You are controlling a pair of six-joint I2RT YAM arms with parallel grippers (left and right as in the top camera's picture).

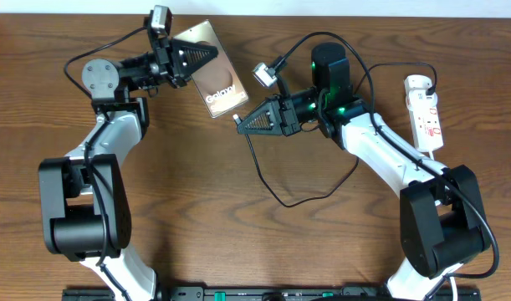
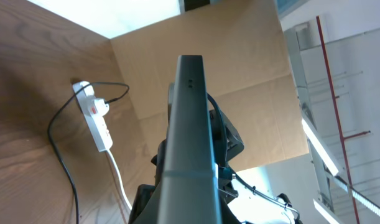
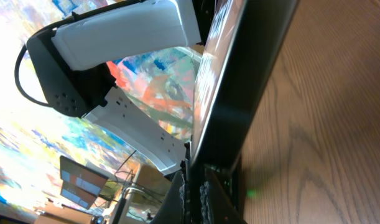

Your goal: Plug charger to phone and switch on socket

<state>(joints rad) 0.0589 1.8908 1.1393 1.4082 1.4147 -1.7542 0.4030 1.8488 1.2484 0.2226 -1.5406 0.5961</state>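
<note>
Locate the phone (image 1: 215, 81), face up, gripped along its left edge by the closed left gripper (image 1: 206, 55). Just beside the phone's near corner, the right gripper (image 1: 241, 122) is clamped on the charger (image 1: 288, 204) tip. Well right of the phone, the socket (image 1: 426, 113) lies on the table (image 1: 238, 251).

Overhead looks straight down over the whole tabletop (image 1: 255, 242). The left wrist view sights close along the phone (image 2: 188, 143) toward the far socket (image 2: 95, 121). The right wrist view hugs the same phone.
</note>
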